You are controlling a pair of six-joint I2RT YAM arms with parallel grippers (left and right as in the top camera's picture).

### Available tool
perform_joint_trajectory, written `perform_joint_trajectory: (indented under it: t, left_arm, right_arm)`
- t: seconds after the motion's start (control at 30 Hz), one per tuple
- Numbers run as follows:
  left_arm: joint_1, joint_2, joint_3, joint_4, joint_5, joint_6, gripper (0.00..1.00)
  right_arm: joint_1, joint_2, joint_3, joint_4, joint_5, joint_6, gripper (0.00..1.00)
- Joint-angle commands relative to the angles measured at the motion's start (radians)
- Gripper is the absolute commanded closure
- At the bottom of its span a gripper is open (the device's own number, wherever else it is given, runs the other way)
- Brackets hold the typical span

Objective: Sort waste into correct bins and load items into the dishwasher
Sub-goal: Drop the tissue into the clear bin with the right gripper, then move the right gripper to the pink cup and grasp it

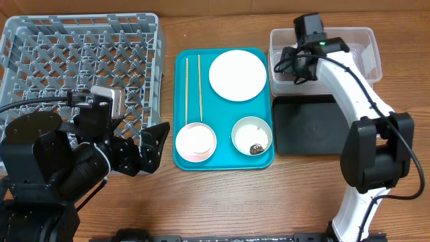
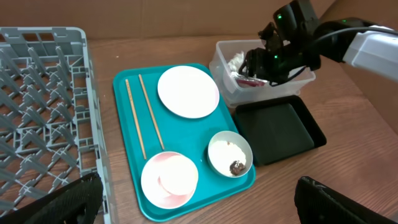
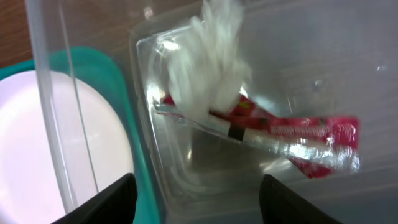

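Note:
Inside the clear tub, a crumpled white tissue lies on a red snack wrapper. My right gripper hangs open just above them, nothing between its fingers; overhead it sits over the tub's left end. The black tray lies in front of the tub. On the teal tray are a white plate, two chopsticks, a pale bowl and a white bowl holding a brown food lump. My left gripper is open, left of the teal tray's front corner.
The grey dish rack fills the far left, its right wall close to the teal tray. My left arm's black body covers the front left of the table. The right arm reaches over the black tray's right side.

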Motion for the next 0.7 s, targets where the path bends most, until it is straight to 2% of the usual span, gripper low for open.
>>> perform_joint_trajectory:
  t: [0.0,0.13,0.37,0.53,0.63,0.67]
  left_arm:
    - [-0.006,0.003,0.001,0.001,-0.006,0.029,0.0]
    - [-0.006,0.003,0.001,0.001,-0.006,0.029,0.0]
    - [-0.006,0.003,0.001,0.001,-0.006,0.029,0.0]
    - [-0.006,0.003,0.001,0.001,-0.006,0.03,0.0]
    - [-0.006,0.003,0.001,0.001,-0.006,0.029,0.0]
    - [-0.006,0.003,0.001,0.001,-0.006,0.03,0.0]
  right_arm:
    - [-0.002,-0.1,0.011,0.0,-0.164,-0.021,0.36]
    - [0.006,-0.218,0.011,-0.048,-0.253,-0.072,0.36]
    - [0.049,-0.4,0.011,-0.232,-0.332,-0.074,0.36]
    - [0.138,-0.425,0.011,-0.382,-0.387,-0.127,0.29]
    - [0.226,-0.425,0.001,-0.424,-0.386,-0.125,0.14]
    - [0.266,-0.425,-0.005,-0.424,-0.387,-0.114,0.01]
